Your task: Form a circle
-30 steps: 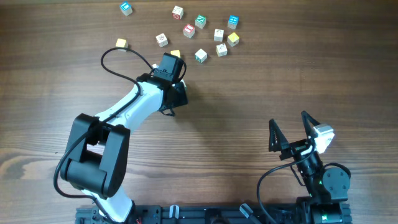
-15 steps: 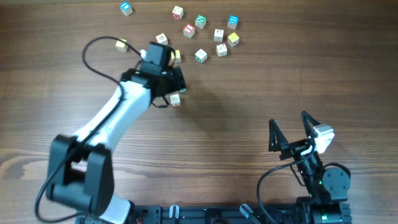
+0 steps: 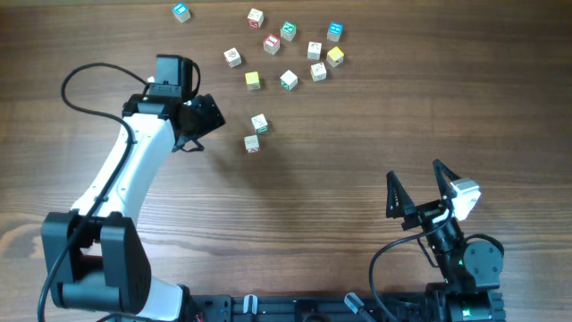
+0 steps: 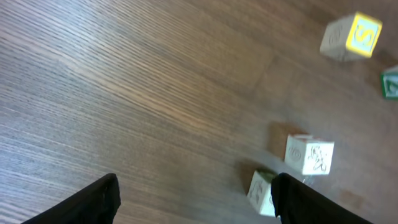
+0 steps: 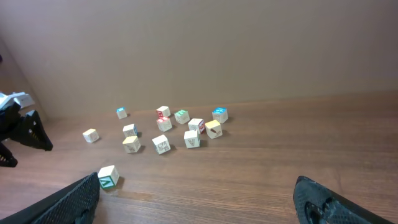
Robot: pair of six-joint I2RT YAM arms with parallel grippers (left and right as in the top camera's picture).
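Above the table (image 3: 375,116), the left tool (image 3: 211,121) gapes open and empty, drawn back leftward off the cubes since 1 second ago; the right tool (image 3: 414,172) stands wide open, holding nothing, near the front edge. The circle (image 3: 314,49), about 11 cubes bunched at the far side, lies well apart, up and right of the left tool. Of 13 cubes visible, 2 loose cubes (image 3: 259,122) lie just right of that tool.

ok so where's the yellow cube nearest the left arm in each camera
overhead: yellow cube in the upper middle of the picture.
left wrist: yellow cube in the top right corner.
right wrist: yellow cube left of centre.
shared landmark: the green-marked cube lying apart, nearer the robot, in all three views.
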